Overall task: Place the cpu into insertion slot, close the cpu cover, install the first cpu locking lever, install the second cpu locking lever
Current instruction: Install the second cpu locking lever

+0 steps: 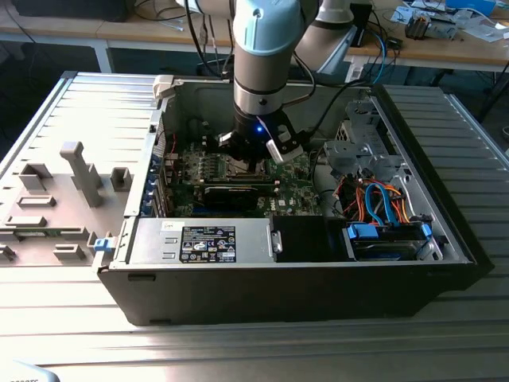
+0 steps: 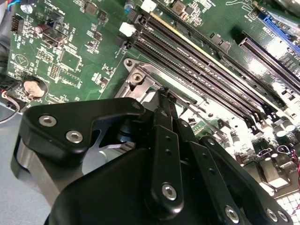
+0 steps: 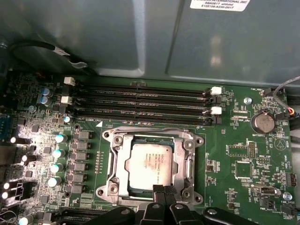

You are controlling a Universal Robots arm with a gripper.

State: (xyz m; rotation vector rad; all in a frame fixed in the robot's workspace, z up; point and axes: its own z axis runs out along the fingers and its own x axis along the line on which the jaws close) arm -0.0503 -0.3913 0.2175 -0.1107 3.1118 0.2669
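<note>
Lying in the insertion slot [image 3: 149, 168], the cpu [image 3: 151, 164] touches the hand [image 3: 163, 191].

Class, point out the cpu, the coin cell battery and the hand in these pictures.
cpu [image 3: 151, 165], first wrist view, middle of its silvery top.
coin cell battery [image 3: 262, 123], first wrist view, centre of its round face.
hand [image 3: 162, 191], first wrist view, between its fingertips.

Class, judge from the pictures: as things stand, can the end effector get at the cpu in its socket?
Probably yes: the end effector hangs right at the edge of the cpu, which lies face-up in the insertion slot with nothing over it.
</note>
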